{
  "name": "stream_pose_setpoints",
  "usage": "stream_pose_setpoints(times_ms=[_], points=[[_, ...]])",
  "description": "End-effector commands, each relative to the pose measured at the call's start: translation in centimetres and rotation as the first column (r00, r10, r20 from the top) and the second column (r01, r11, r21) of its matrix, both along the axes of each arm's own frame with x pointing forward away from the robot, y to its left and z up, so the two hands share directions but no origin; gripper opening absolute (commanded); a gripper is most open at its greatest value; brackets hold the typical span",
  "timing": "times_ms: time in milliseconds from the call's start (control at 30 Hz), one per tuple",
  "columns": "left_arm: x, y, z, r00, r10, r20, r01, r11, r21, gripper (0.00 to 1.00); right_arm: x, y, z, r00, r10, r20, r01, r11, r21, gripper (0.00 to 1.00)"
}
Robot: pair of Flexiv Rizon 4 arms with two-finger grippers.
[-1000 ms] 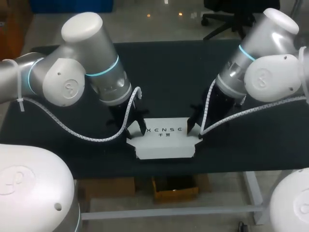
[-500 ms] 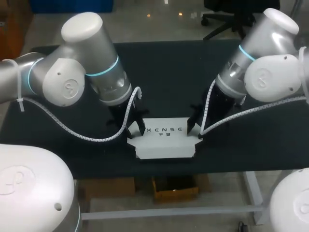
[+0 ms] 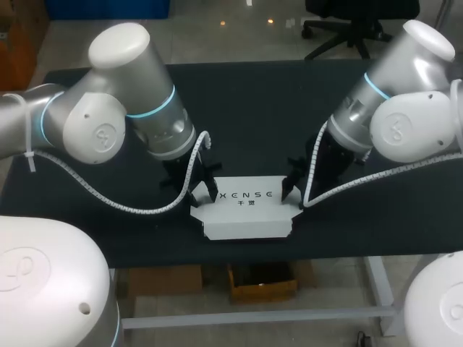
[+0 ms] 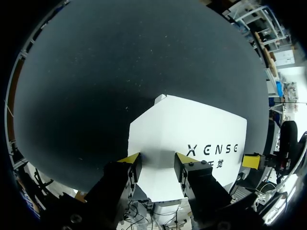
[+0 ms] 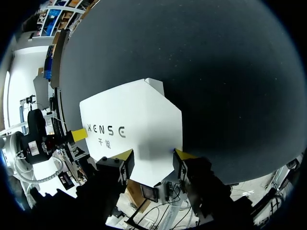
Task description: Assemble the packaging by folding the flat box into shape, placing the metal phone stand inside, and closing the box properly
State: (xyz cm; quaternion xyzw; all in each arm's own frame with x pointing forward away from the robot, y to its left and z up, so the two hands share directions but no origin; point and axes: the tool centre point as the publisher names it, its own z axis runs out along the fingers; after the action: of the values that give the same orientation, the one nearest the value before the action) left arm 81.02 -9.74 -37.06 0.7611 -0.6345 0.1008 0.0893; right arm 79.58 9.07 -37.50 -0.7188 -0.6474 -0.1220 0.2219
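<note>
A white cardboard box (image 3: 246, 213), folded flat with dark lettering on top, lies near the front edge of the black table (image 3: 253, 116). My left gripper (image 3: 207, 189) stands at the box's left end and my right gripper (image 3: 291, 189) at its right end. In the left wrist view the box (image 4: 192, 129) runs under the left gripper (image 4: 157, 165), whose fingers stand apart over the end flap without clamping it. In the right wrist view the box (image 5: 134, 120) likewise reaches between the spread fingers of the right gripper (image 5: 153, 160). No metal phone stand is in view.
The black table top stretches bare behind and to both sides of the box. The table's front edge (image 3: 246, 254) lies just past the box. A coiled white cable (image 3: 108, 195) hangs from the left arm and another (image 3: 362, 181) from the right arm.
The right arm has shifted a little to the right and the left arm has turned slightly. Both grippers stay at the box's ends. The box has not moved.
</note>
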Motion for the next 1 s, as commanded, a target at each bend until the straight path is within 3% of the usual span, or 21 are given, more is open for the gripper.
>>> stream_pose_setpoints(times_ms=[33, 1000], points=[[-0.12, 0.04, -0.31, 1.0, -0.001, 0.013, 0.001, 1.0, -0.006, 0.45, -0.5, -0.1, -0.09, 1.0, -0.003, 0.015, 0.003, 1.0, 0.009, 0.47], [-0.98, 0.49, -1.14, 0.995, -0.032, 0.095, 0.044, 0.991, -0.127, 0.47, -1.21, 0.4, -0.65, 0.997, 0.001, 0.082, -0.007, 0.998, 0.064, 0.48]])
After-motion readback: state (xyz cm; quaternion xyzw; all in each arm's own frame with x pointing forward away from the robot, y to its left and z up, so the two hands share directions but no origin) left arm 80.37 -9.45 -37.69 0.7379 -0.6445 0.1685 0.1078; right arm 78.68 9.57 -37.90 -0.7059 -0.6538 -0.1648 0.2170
